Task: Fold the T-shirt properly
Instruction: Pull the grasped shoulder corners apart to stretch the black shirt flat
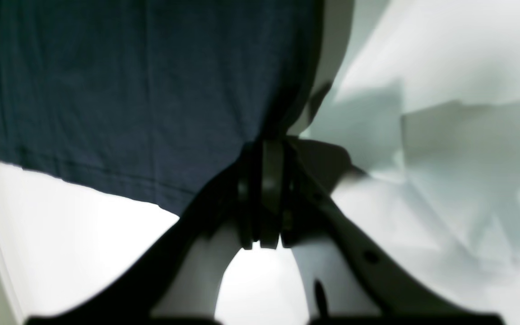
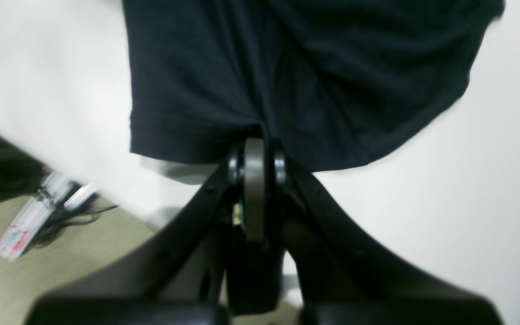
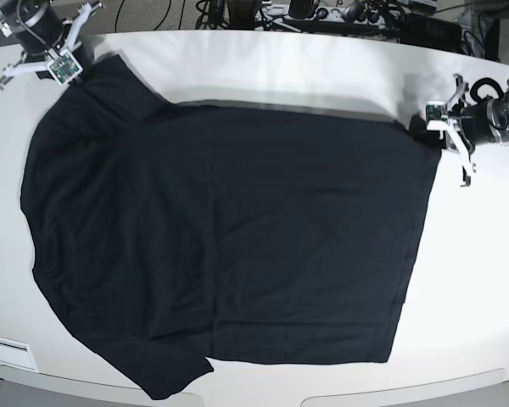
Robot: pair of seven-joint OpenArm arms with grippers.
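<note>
A large black T-shirt (image 3: pixel 229 237) was held up by its far corners over a white worktop (image 3: pixel 263 59), filling most of it. In the overhead view its sleeves were toward the left and its bottom hem toward the right. The right end effector (image 2: pixel 254 151) was at the far left corner, closed on the edge of a sleeve. The left end effector (image 1: pixel 266 149) was at the far right corner, closed on the fabric where the hem met the side edge. Both pinches looked small and close to the edge. To fold well, the two arms should probably move together, keep the far edge taut, and carry it evenly toward the near edge so no creases form.
</note>
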